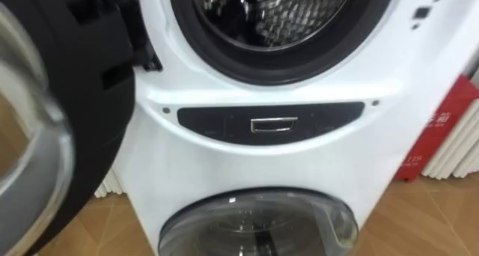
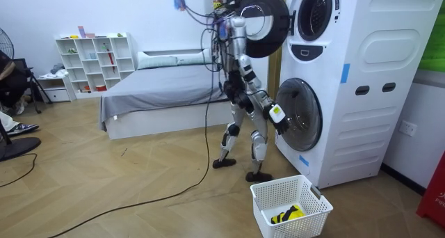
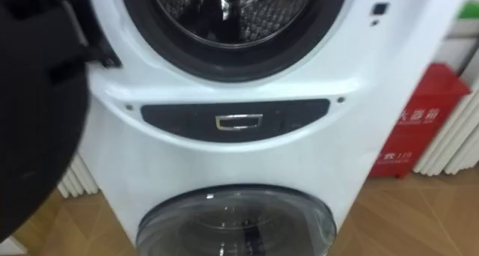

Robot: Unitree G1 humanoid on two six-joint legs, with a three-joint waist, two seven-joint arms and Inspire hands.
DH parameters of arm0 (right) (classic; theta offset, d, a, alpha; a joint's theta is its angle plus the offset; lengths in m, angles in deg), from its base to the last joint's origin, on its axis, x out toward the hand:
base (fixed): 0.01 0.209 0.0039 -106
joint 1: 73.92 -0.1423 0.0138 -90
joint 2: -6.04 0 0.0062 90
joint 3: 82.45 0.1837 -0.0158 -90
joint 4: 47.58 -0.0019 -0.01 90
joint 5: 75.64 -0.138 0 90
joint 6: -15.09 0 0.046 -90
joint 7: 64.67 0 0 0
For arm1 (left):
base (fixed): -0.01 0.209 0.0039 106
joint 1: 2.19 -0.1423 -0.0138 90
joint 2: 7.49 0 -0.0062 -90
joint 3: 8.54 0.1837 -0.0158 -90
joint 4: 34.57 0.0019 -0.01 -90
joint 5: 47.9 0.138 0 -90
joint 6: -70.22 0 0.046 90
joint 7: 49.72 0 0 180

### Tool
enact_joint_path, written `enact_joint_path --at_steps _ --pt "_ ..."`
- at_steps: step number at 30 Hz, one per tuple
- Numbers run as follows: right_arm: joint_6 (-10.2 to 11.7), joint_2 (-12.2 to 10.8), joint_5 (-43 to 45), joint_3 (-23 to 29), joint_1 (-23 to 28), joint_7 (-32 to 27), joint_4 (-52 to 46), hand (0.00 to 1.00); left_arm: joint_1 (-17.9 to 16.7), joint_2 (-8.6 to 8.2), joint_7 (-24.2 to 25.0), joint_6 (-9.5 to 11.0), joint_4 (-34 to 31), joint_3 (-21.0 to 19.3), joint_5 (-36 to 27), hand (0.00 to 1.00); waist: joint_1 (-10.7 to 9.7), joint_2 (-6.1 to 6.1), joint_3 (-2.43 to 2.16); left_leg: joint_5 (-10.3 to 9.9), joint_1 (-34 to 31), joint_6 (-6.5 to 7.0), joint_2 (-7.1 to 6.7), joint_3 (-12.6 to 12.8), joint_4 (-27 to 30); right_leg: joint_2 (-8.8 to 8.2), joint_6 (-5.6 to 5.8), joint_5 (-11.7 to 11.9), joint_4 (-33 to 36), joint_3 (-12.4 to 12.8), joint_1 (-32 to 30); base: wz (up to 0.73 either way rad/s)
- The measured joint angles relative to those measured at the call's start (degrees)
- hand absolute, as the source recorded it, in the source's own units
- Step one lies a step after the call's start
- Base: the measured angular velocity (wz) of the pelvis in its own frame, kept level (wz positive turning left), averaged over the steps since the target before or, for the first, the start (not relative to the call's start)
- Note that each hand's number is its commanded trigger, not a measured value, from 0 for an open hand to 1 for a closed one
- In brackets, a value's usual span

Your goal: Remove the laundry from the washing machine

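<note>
Room view: crumpled yellow-and-black garment (image 2: 286,214) lies in a white laundry basket (image 2: 313,221) on the wood floor, just beside the stacked washing machine (image 2: 368,71). Upper door (image 2: 265,15) swung open; perforated steel drum (image 1: 288,16) exposed. Robot stands facing the machine, right hand (image 2: 278,115) low by the lower glass door (image 2: 300,121); gripper open.

You get both head cameras tight on the washing machine (image 1: 262,159), sharing its dark panel (image 1: 329,121), while the room view stands well off, sidelong.
</note>
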Motion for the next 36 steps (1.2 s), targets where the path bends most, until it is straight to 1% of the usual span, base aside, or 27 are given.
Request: enact_joint_path --at_steps 1,2,3,4,5,6,7,8,9,10,11,12,13,14,15,16,17,18,20,23,26,27,28,29,33,35,36 --pt "-0.6 0.2 -0.1 0.0 0.6 -0.1 0.0 0.00 0.2 -0.02 -0.4 0.1 0.0 0.0 0.1 0.00 0.0 -0.27 -0.03 0.9 -0.2 -0.85 1.01 2.9 -0.1 -1.24 0.22 -4.1 5.8 0.3 1.7 0.84" --pt "-0.6 0.1 -0.6 0.0 1.3 -0.1 0.0 0.00 0.3 -0.03 -0.7 0.3 -0.2 0.0 0.1 0.00 0.6 -0.96 -0.26 1.9 -0.4 -1.61 1.28 5.4 -0.3 -2.97 -0.32 -7.6 10.9 0.5 3.9 0.82" --pt "-0.6 0.1 -0.9 -0.1 1.6 -0.2 0.1 0.00 0.3 -0.05 -0.8 0.4 -0.3 0.0 0.1 0.00 1.1 -1.69 -0.43 2.2 -0.4 -1.79 1.08 6.3 -0.2 -3.94 -0.38 -8.9 12.4 0.4 5.1 0.52" --pt "-0.6 0.1 -0.9 -0.4 1.9 -0.5 0.1 0.00 0.1 -0.10 -0.9 0.4 -0.7 -0.2 0.0 0.00 2.3 -3.40 -0.22 2.6 -0.3 -2.43 -0.32 6.9 1.0 -4.80 0.78 -10.5 11.2 0.7 5.7 0.00" --pt "-0.7 0.3 0.0 -0.8 1.5 -0.8 0.2 0.00 -0.4 -0.35 -0.8 0.4 -0.9 -0.3 0.1 0.00 4.1 -2.98 -0.32 2.9 -0.8 -2.09 -1.60 5.6 1.2 -3.92 1.21 -10.8 8.9 0.9 5.8 -0.33" --pt "-0.7 0.2 0.5 -1.0 1.0 -0.8 0.2 0.00 -0.7 -0.38 -0.8 0.4 -1.0 -0.4 0.3 0.00 4.8 -2.76 -0.46 3.1 -1.4 -1.42 -2.37 4.2 0.5 -3.31 1.27 -10.8 6.7 0.9 6.0 -0.86" --pt "-0.6 -0.4 1.0 -1.9 -0.5 -0.8 -0.4 0.00 -1.3 -0.47 -0.8 0.4 -1.1 -2.5 1.0 0.00 5.9 -2.80 -0.77 3.5 -3.5 0.27 -3.36 2.2 -0.6 -1.72 2.50 -10.6 -0.1 0.9 7.2 -0.90" --pt "-0.5 -0.7 1.1 -2.5 -0.9 -0.6 -1.0 0.00 -1.4 -0.54 -0.8 0.4 -1.0 -4.0 1.4 0.00 6.2 -2.51 -1.15 4.1 -4.2 0.71 -2.77 1.9 -1.1 -0.87 2.38 -10.6 -3.7 0.7 8.1 -0.71" --pt "0.1 -1.3 1.3 -3.1 -0.8 -0.2 -2.1 0.00 -1.1 -0.43 -0.9 0.4 -0.7 -6.2 1.4 0.00 5.5 -2.56 -0.59 4.9 -4.5 0.52 -1.25 2.8 -1.6 -0.97 1.29 -9.7 -3.2 -1.0 10.1 -0.07" --pt "0.2 -1.6 1.3 -3.1 0.8 0.2 -2.4 0.00 -1.1 -0.10 -1.3 0.5 -0.9 -6.8 1.2 0.00 5.5 -3.92 -1.04 6.2 -3.5 -0.11 -0.75 4.9 -3.4 -1.10 1.62 -11.0 -3.5 -1.9 13.2 0.11" --pt "-0.1 -1.6 1.3 -3.1 0.9 0.6 -2.4 0.00 -1.0 -0.17 -1.8 0.5 -1.5 -6.7 0.6 0.00 6.1 -5.18 -0.80 6.9 -3.0 -0.60 -0.97 5.7 -4.1 -1.56 1.70 -11.6 -5.4 -2.1 15.1 0.00" --pt "-0.2 -1.6 1.3 -3.1 0.6 0.6 -2.4 0.00 -1.0 -0.26 -1.8 0.6 -1.6 -6.6 0.3 0.00 6.2 -5.49 -0.76 7.0 -2.9 -0.70 -0.96 6.0 -4.0 -1.43 1.71 -11.7 -6.5 -2.1 15.5 -0.28" --pt "-0.1 -1.6 1.3 -3.6 0.3 0.7 -2.9 0.00 -1.0 -0.47 -1.8 0.8 -1.6 -6.6 0.0 0.00 7.1 -5.71 -0.80 7.2 -3.1 -0.96 -0.93 6.2 -4.0 -0.54 1.20 -11.4 -9.7 -2.1 16.2 -0.31" --pt "-0.1 -1.5 1.4 -4.0 0.2 0.8 -4.2 0.00 -0.8 -0.70 -1.8 1.2 -1.7 -6.7 0.0 0.00 7.3 -5.40 -0.79 7.4 -3.7 -1.11 -0.62 6.0 -3.9 0.26 0.51 -10.5 -12.8 -2.2 16.4 -0.23" --pt "-0.1 -1.5 1.6 -4.1 0.2 1.0 -4.6 0.00 -0.8 -0.73 -1.8 1.3 -1.7 -6.7 0.0 0.00 7.3 -5.29 -0.83 7.5 -3.9 -1.11 -0.60 5.8 -4.0 0.30 0.52 -10.1 -13.7 -2.1 16.6 0.00" --pt "0.0 -1.5 1.7 -4.3 0.3 1.3 -4.9 0.00 -0.6 -0.72 -1.8 1.6 -1.7 -6.8 0.0 0.00 7.1 -5.04 -0.81 7.9 -4.3 -1.17 -0.62 5.2 -4.1 0.75 0.49 -9.2 -15.5 -2.4 17.1 0.17" --pt "0.0 -1.4 1.7 -4.3 0.3 1.5 -4.9 0.00 -0.4 -0.65 -1.9 1.7 -1.7 -6.8 -0.2 0.00 7.2 -4.99 -0.78 8.4 -4.3 -1.11 -0.58 4.7 -4.3 1.33 0.57 -8.8 -16.4 -2.5 17.3 0.17" --pt "0.2 -1.4 1.5 -4.3 0.3 1.6 -4.9 0.00 -0.4 -0.65 -2.1 1.8 -1.7 -6.7 -0.9 0.00 7.3 -4.98 -0.77 8.5 -4.3 -1.09 -0.56 4.7 -4.6 1.30 0.59 -8.8 -16.5 -2.5 17.3 0.15" --pt "0.9 -1.4 1.5 -4.5 0.3 1.7 -4.9 0.00 -0.9 -0.65 -2.1 2.1 -1.6 -6.6 -3.8 0.00 7.2 -4.85 -0.70 9.0 -4.6 -1.03 -0.87 3.9 -5.3 1.24 0.66 -8.4 -17.6 -3.6 17.6 0.15" --pt "1.0 -1.4 1.6 -4.6 0.3 1.7 -4.9 0.00 -1.5 -0.56 -2.2 2.1 -0.5 -6.7 -3.6 0.00 7.2 -4.66 -0.57 9.0 -4.8 -1.10 -0.92 3.2 -5.4 1.37 0.60 -8.2 -18.4 -4.3 18.1 0.14" --pt "1.2 -1.2 2.1 -4.5 0.3 1.7 -4.8 0.00 -2.9 -0.67 -3.2 2.0 -0.4 -6.7 -4.3 0.00 6.7 -4.70 -0.50 9.1 -4.6 -1.36 -1.29 0.9 -5.3 1.49 0.47 -8.1 -19.4 -5.7 19.4 0.25" --pt "1.4 -1.0 2.1 -4.5 0.3 1.7 -4.6 0.00 -2.9 -0.73 -3.2 2.0 -0.4 -6.7 -4.4 0.00 6.7 -4.70 -0.49 9.2 -4.5 -1.40 -1.30 0.9 -5.5 1.51 0.47 -8.1 -19.6 -5.7 19.5 0.18" --pt "2.2 -0.5 1.9 -4.5 0.3 1.7 -4.2 0.00 -3.0 -0.82 -3.2 2.0 -0.4 -6.7 -4.4 0.00 6.8 -4.45 -0.38 9.2 -4.3 -1.43 -1.47 0.4 -5.5 1.53 0.46 -8.1 -20.3 -6.3 20.3 0.16" --pt "2.3 -0.3 1.8 -4.4 0.4 1.5 -3.9 0.00 -3.2 -0.94 -3.2 2.1 -0.4 -6.8 -4.8 0.00 6.8 -4.24 -0.37 9.2 -4.2 -1.45 -1.76 0.1 -5.5 1.56 0.47 -8.1 -20.8 -6.8 21.0 0.21" --pt "2.3 -0.5 1.8 -4.4 0.9 1.1 -3.9 0.00 -3.5 -0.98 -3.2 2.2 0.3 -6.8 -11.1 0.00 6.8 -3.97 -0.20 8.8 -3.5 -1.94 -1.78 -0.8 -5.6 1.91 0.47 -8.1 -21.6 -7.2 22.7 0.11" --pt "2.3 -0.5 2.0 -4.3 1.1 1.0 -3.9 0.00 -3.4 -0.96 -3.2 2.3 0.4 -7.1 -15.8 0.00 6.3 -3.92 -0.16 8.8 -3.3 -1.99 -2.06 -1.8 -5.6 1.93 0.46 -8.1 -22.5 -8.1 23.7 0.24" --pt "2.3 -0.5 2.0 -4.3 1.4 1.0 -3.9 0.00 -3.4 -0.96 -3.2 2.4 0.4 -7.4 -18.9 0.00 6.1 -3.58 0.02 8.8 -3.2 -1.99 -2.20 -2.3 -5.5 1.90 0.47 -8.1 -22.5 -8.7 24.2 0.24"
